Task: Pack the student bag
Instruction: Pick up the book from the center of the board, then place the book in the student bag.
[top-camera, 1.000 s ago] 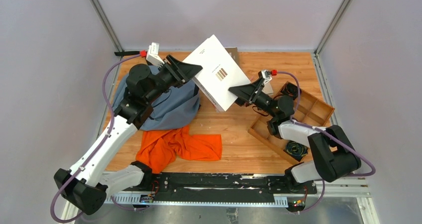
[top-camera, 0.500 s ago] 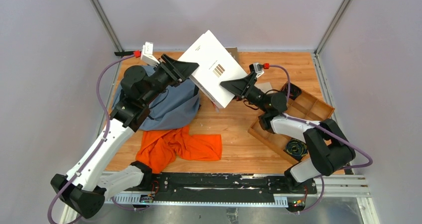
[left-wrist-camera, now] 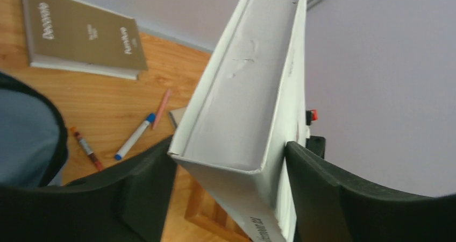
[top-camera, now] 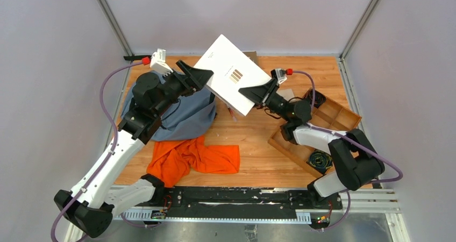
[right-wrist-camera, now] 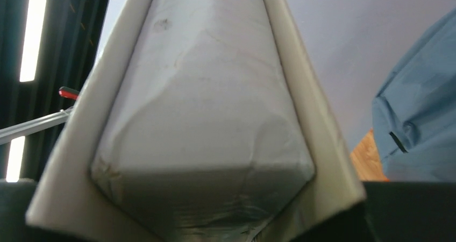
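Observation:
A thick white book (top-camera: pixel 231 75) hangs tilted in the air over the back of the table, between both arms. My left gripper (top-camera: pixel 201 76) is at its left corner. In the left wrist view the fingers stand spread on either side of the book (left-wrist-camera: pixel 236 107), close to its covers but not clamping it, so the gripper (left-wrist-camera: pixel 228 166) is open. My right gripper (top-camera: pixel 255 94) is shut on the book's lower right edge. The page block (right-wrist-camera: pixel 204 107) fills the right wrist view. The grey-blue student bag (top-camera: pixel 180 115) lies under my left arm.
An orange cloth (top-camera: pixel 193 156) lies in front of the bag. A wooden compartment tray (top-camera: pixel 352 113) with coiled cables (top-camera: pixel 321 160) sits at the right. A tan book (left-wrist-camera: pixel 80 35), a blue-capped marker (left-wrist-camera: pixel 133 137) and pens (left-wrist-camera: pixel 83 144) lie on the table beneath the white book.
My right gripper has moved in and closed on the book's lower right edge. The left jaws have widened around its left corner. The book shifted slightly left.

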